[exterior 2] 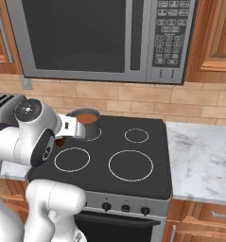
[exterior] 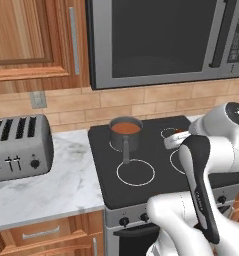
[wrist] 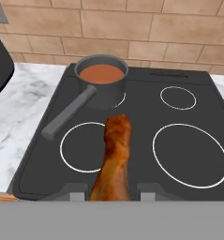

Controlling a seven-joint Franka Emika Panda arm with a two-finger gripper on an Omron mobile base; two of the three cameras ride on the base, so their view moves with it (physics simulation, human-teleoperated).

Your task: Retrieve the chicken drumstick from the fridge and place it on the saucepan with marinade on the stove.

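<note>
My gripper is shut on the chicken drumstick, a reddish-brown piece that sticks out forward between the fingertips. It hangs above the front of the black stove, over the front left burner ring. The saucepan stands on the back left burner, its long handle pointing toward the front left, with orange-brown marinade inside. In the right base view the gripper holds the drumstick just in front of the saucepan. The saucepan also appears left of the gripper. The fridge is out of view.
A microwave hangs above the stove. A steel toaster sits on the marble counter to the left. More marble counter lies to the right. Three burner rings are bare.
</note>
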